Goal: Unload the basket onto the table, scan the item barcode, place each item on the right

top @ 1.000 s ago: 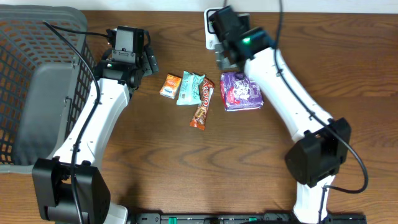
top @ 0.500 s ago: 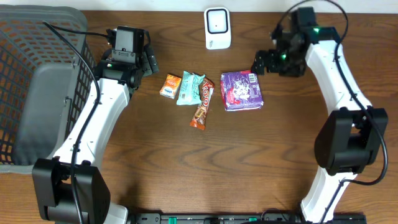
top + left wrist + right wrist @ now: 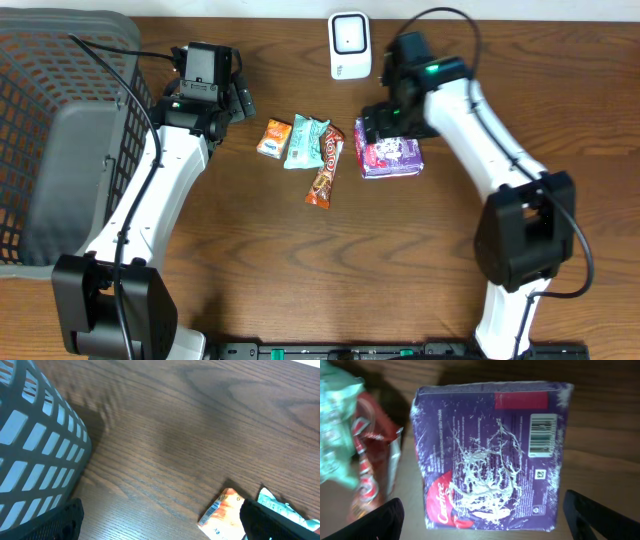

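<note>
A purple packet [image 3: 397, 157] lies flat on the table, right of the other snacks. In the right wrist view the purple packet [image 3: 490, 455] fills the middle, its barcode [image 3: 542, 434] facing up near the top right corner. My right gripper [image 3: 383, 130] hovers just over the packet's far left edge, open [image 3: 487, 522], one finger on each side and neither touching it. The white scanner [image 3: 350, 45] stands at the table's far edge. My left gripper [image 3: 235, 100] is open [image 3: 160, 525] over bare wood, left of an orange packet [image 3: 225, 512].
An orange packet [image 3: 274, 138], a teal packet [image 3: 306, 142] and a red-brown bar [image 3: 324, 165] lie side by side left of the purple packet. A dark plastic basket [image 3: 40, 60] takes up the table's left side.
My right arm swung from the scanner out to the right, then back left, and now hangs over the purple packet. The left arm and the items have not moved.
</note>
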Controlling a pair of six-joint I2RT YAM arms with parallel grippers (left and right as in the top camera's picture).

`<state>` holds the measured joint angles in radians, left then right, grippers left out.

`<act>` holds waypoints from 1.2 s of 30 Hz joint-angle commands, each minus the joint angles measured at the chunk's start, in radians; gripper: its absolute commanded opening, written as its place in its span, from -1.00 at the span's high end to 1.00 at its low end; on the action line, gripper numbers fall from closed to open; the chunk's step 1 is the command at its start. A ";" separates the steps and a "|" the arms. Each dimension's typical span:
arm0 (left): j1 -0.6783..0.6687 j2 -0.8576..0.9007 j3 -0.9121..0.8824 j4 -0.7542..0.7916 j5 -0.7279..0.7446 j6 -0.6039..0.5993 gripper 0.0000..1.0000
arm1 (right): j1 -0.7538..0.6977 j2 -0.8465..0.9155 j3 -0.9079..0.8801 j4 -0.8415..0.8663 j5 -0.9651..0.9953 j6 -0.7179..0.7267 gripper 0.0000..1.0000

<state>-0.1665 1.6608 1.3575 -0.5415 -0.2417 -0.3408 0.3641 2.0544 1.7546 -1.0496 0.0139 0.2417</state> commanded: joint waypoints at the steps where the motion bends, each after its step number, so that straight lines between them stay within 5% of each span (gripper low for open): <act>1: 0.005 0.002 -0.001 0.001 -0.006 -0.009 -0.99 | 0.095 -0.019 0.021 0.008 0.356 0.145 -0.92; 15: 0.005 0.002 -0.001 0.001 -0.006 -0.009 -0.98 | 0.295 0.101 -0.067 0.158 0.579 0.208 -0.78; 23: 0.005 0.002 -0.001 0.001 -0.006 -0.009 -0.98 | 0.296 0.191 -0.104 0.174 0.683 0.207 -0.15; 29: 0.005 0.002 -0.001 0.001 -0.006 -0.009 -0.98 | 0.297 0.253 -0.115 0.174 0.682 0.207 -0.02; 33: 0.005 0.002 -0.001 0.001 -0.006 -0.009 -0.98 | 0.298 0.244 -0.107 0.166 0.655 0.206 0.67; 36: 0.005 0.002 -0.001 0.001 -0.006 -0.009 -0.98 | 0.294 0.219 -0.076 0.141 0.613 0.207 0.86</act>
<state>-0.1665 1.6608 1.3575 -0.5411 -0.2417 -0.3408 0.6605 2.2700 1.6611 -0.8890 0.6991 0.4393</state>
